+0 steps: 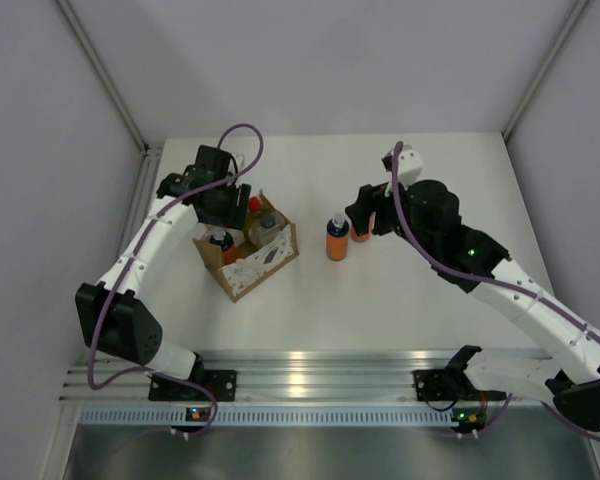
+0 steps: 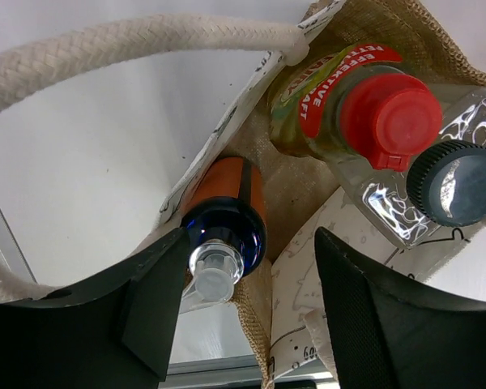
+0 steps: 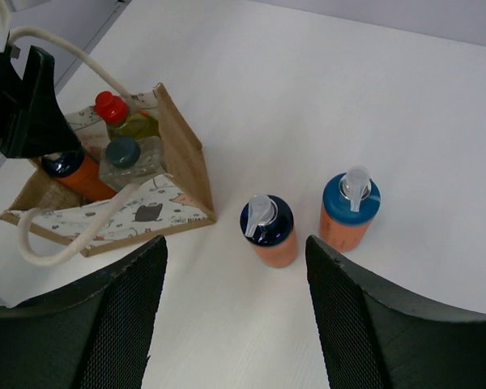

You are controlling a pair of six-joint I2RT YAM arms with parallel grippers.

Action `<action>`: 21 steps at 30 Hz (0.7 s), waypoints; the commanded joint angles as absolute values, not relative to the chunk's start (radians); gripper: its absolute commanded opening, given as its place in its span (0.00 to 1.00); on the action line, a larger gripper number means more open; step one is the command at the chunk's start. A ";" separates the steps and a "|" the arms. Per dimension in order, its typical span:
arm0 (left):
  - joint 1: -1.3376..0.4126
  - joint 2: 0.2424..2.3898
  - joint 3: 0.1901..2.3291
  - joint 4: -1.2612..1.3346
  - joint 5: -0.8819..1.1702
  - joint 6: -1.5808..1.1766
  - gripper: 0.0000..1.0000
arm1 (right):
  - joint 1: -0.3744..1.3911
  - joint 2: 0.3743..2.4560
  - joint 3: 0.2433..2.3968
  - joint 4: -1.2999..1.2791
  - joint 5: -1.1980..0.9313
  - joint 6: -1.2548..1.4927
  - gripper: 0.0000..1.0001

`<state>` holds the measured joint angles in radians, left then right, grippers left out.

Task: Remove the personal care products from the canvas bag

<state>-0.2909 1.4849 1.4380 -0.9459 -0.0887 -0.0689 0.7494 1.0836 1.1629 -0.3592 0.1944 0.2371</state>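
The canvas bag (image 1: 265,262) stands left of centre, open at the top. Inside it are an orange bottle with a blue cap (image 2: 223,231), a yellow bottle with a red cap (image 2: 389,117) and a pale bottle with a dark round cap (image 2: 456,182). My left gripper (image 2: 251,300) is open over the bag's mouth, its left finger close beside the orange bottle's cap. Two more orange bottles (image 3: 269,231) (image 3: 348,212) stand upright on the table right of the bag. My right gripper (image 3: 235,324) is open and empty above the table near them.
The bag's white rope handle (image 2: 146,40) stands up behind the left gripper; the other handle (image 3: 65,243) hangs off the bag's near side. White walls enclose the table, and a metal rail (image 1: 310,375) runs along its near edge.
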 commanded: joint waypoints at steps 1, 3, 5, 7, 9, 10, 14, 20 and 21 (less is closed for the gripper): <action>-0.293 1.466 1.476 -0.907 -0.077 -0.054 0.67 | 0.736 1.043 1.154 -0.387 0.186 0.253 0.67; -0.293 1.465 1.467 -0.911 -0.101 -0.054 0.63 | 0.736 1.035 1.146 -0.390 0.189 0.256 0.67; -0.291 1.450 1.460 -0.913 -0.110 -0.064 0.63 | 0.736 1.035 1.147 -0.393 0.187 0.256 0.67; -0.293 1.440 1.459 -0.919 -0.110 -0.072 0.64 | 0.736 1.034 1.149 -0.400 0.184 0.258 0.67; -0.293 1.434 1.460 -0.931 -0.114 -0.084 0.65 | 0.736 1.037 1.152 -0.402 0.183 0.256 0.67; -0.293 1.436 1.456 -0.945 -0.115 -0.086 0.66 | 0.738 1.037 1.154 -0.402 0.178 0.258 0.67; -0.293 1.436 1.433 -0.957 -0.169 -0.094 0.65 | 0.738 1.040 1.163 -0.403 0.170 0.258 0.67; -0.290 1.422 1.416 -0.963 -0.202 -0.107 0.65 | 0.738 1.054 1.181 -0.411 0.156 0.255 0.67; -0.290 1.419 1.417 -0.968 -0.204 -0.107 0.65 | 0.738 1.052 1.183 -0.411 0.153 0.255 0.67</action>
<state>-0.2909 1.4628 1.4220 -0.9554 -0.1722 -0.0944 0.7494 1.0569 1.1454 -0.3943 0.1699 0.2481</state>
